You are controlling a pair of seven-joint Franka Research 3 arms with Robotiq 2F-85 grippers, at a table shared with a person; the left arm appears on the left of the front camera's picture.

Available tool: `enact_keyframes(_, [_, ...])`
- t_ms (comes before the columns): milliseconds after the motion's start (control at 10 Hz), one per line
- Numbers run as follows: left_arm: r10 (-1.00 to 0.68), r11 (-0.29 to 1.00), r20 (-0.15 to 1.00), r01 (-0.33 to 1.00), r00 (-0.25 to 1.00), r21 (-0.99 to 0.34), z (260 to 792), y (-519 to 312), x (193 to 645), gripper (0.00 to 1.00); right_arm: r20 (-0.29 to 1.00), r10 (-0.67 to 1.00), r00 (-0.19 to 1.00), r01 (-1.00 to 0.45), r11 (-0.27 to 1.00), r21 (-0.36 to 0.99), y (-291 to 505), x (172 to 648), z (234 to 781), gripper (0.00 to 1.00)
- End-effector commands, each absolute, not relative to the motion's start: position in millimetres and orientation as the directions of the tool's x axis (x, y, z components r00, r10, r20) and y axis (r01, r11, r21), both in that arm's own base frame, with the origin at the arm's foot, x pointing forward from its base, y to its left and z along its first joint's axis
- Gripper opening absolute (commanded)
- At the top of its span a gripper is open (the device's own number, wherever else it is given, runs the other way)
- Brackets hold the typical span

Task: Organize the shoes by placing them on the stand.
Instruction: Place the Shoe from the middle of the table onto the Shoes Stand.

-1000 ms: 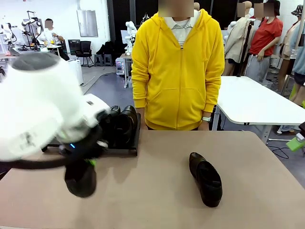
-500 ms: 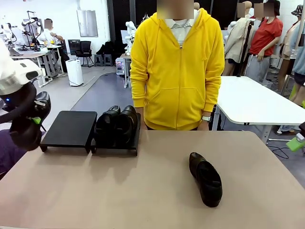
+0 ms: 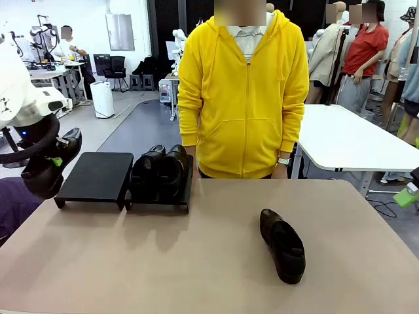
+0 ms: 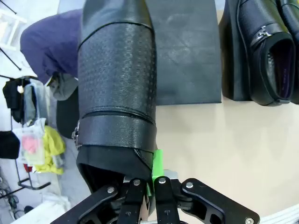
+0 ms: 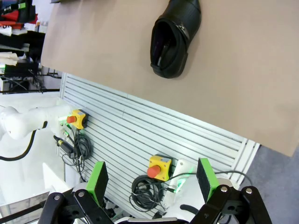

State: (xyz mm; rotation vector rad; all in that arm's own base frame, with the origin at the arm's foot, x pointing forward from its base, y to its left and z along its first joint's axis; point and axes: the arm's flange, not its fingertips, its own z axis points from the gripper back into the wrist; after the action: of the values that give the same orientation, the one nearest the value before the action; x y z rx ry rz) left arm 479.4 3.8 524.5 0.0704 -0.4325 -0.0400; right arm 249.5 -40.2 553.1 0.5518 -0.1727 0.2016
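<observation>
my left fingers (image 4: pixel 157 163) are clamped shut on the back rim of one black shoe (image 4: pixel 117 84). the green pad presses against the edge of its opening at the bottom centre of my left wrist view. the shoe runs straight up the frame away from them, toe farthest off, with a small metal buckle on its left side. the toe end lies over the left edge of the bare platform (image 4: pixel 187 51) of the stand. the shoe is up in the air, touching neither that platform nor the surface (image 4: pixel 210 149).

in the front view the same fingers (image 3: pixel 56 161) and held shoe (image 3: pixel 46 171) hang at the far left of the frame. they are just beside the left end of the bare platform (image 3: pixel 98 175), and the toe tips upward.

to the right of the bare platform, touching it, is the second platform (image 3: pixel 157 205). it carries a pair of shoes (image 3: pixel 160 171) side by side, toes toward the far side. that pair sits in the upper right of my left wrist view (image 4: pixel 266 56).

my right fingers (image 5: pixel 205 177) stand wide open, holding nothing, low in my right wrist view. the fourth shoe (image 5: pixel 175 39) lies near the top of that view. in the front view this shoe (image 3: pixel 283 245) lies alone, right of centre on the surface (image 3: pixel 196 261), well apart from the stand. a person in a yellow hoodie (image 3: pixel 245 98) stands at the far edge.
</observation>
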Motion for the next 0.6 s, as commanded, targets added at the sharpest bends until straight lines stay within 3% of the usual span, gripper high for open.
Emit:
enact_keyframes(0, [-0.052,0.996,0.431,0.018,0.901,0.084,529.7,7.1,465.5,0.0,0.216,0.137,0.967,-0.233,0.823,0.518,-38.0,249.4,559.0,1.0])
enact_keyframes(200, [-0.053,0.997,0.418,0.023,0.907,0.077,524.7,4.1,475.6,0.0,0.216,0.137,0.967,-0.233,0.823,0.518,-38.0,249.4,559.0,1.0])
enact_keyframes(500, [-0.061,0.998,0.431,0.048,0.9,0.041,525.2,13.5,536.3,0.0,0.216,0.137,0.967,-0.233,0.823,0.518,-38.0,249.4,559.0,1.0])
